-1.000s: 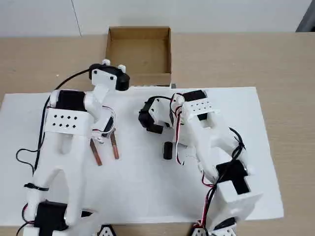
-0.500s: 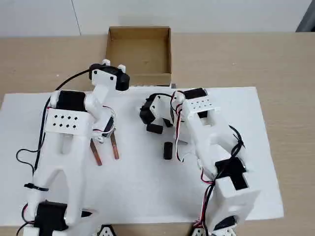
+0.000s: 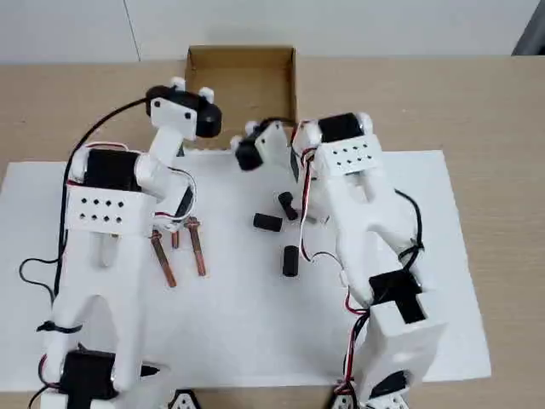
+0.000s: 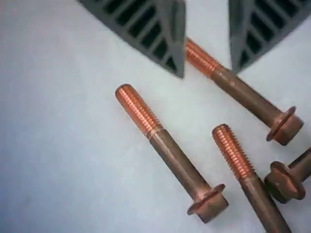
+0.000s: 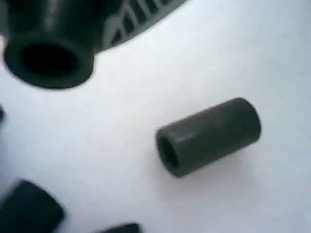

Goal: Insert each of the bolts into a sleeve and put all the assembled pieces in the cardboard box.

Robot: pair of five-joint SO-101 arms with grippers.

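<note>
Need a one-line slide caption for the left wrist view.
Open left gripper hovers over copper-coloured flange bolts lying on white paper.

Bench entry: we read this as a robotics lab. Left arm (image 3: pixel 102 247) and right arm (image 3: pixel 375 221), white plastic with bare wiring, on a light wooden table (image 3: pixel 502 111); white sheet (image 3: pixel 247 332) carrying bolts (image 3: pixel 197 247) and sleeves (image 3: pixel 290 261); plain white wall (image 3: pixel 358 25) behind.

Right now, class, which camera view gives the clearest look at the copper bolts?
The left wrist view: the bolts lie close under the open left tool, threads and flanged heads distinct. The high view shows them as thin copper sticks on the white paper. The right wrist view faces the black sleeves.
</note>
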